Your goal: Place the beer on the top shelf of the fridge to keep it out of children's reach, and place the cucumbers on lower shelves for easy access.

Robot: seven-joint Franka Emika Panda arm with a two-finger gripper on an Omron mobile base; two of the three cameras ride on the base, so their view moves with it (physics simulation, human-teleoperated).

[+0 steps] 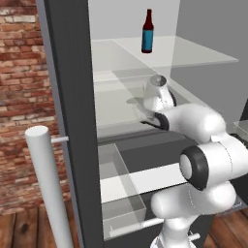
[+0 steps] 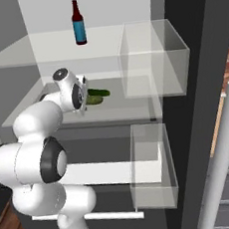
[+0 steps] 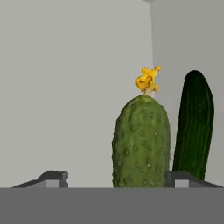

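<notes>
- Up on the top shelf point(image 2: 25, 53) of the fridge point(image 1: 72, 97), the beer point(image 2: 78, 24) stands upright.
- Gripper point(image 3: 117, 179) spread wide, fingers apart either side of the bumpy cucumber point(image 3: 141, 142).
- Smooth cucumber point(image 3: 194, 124) at 3 o'clock, both on a lower shelf point(image 2: 121, 111).

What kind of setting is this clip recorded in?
A simulated kitchen, it seems, seen at an open fridge: glass shelves hold a beer bottle and two cucumbers, clear bins hang on the door, and a brick wall stands alongside.
</notes>
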